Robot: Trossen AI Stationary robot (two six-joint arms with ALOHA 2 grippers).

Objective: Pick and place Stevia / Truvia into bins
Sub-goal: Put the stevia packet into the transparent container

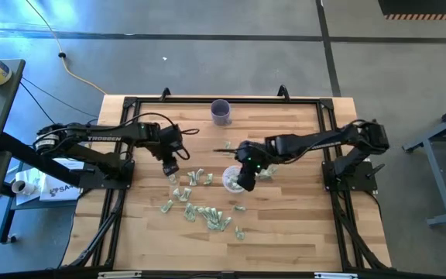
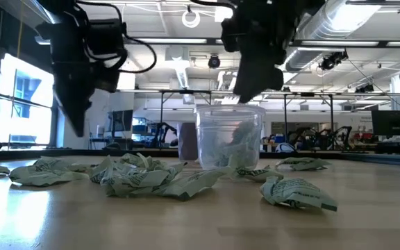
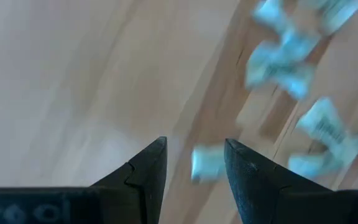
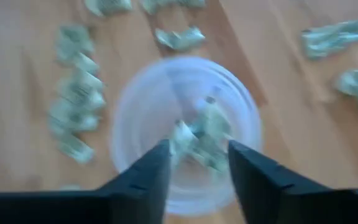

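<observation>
Sachets (image 1: 200,211) unreadable | right gripper (image 4: 197,163) parted above clear cup (image 2: 230,136) | left gripper (image 3: 194,165) parted

Under my right gripper (image 1: 244,184), black like both arms, I see the clear cup (image 2: 230,135) holding pale green-and-white sachets (image 4: 199,138). More of the same lie beside my black left gripper (image 1: 170,170) on the light wood-striped table (image 1: 285,232). Beyond stands a purple cup (image 1: 221,112).

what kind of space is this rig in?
Likely a robotics lab or open workshop: exposed ceiling ducts, rows of workbenches behind the wooden table, and a bare concrete floor.
</observation>
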